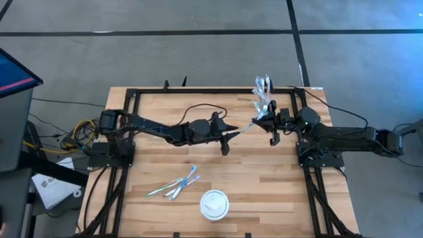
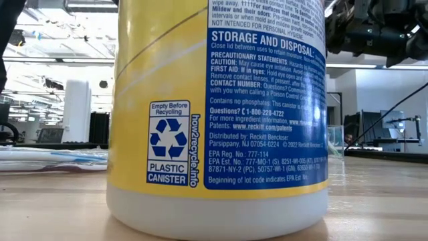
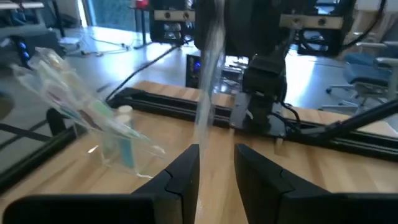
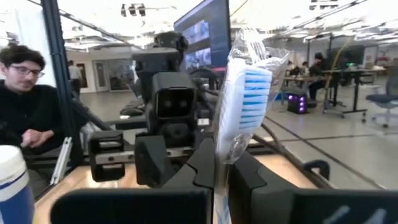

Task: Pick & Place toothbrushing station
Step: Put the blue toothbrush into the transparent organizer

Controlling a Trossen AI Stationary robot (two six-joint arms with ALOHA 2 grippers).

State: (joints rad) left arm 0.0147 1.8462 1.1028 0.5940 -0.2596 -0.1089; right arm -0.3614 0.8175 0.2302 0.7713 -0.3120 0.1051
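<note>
Item: one wrapped toothbrush (image 4: 244, 102), mid-handover above the far middle of the desk (image 1: 264, 178). Its long axis is running between the two arms, bristle end rising from the right gripper (image 4: 221, 163), whose fingers are pinching it tight. The handle end (image 3: 208, 81) is just off the tips of the left gripper's (image 3: 216, 171) fingers, which are standing spread, not clamping. The clear tumbler (image 1: 263, 89) is standing just beyond the right gripper, so that arm is the nearer one. Spare toothbrushes (image 1: 175, 186) are lying at the near edge, beside a white-lidded canister (image 1: 214, 203).
</note>
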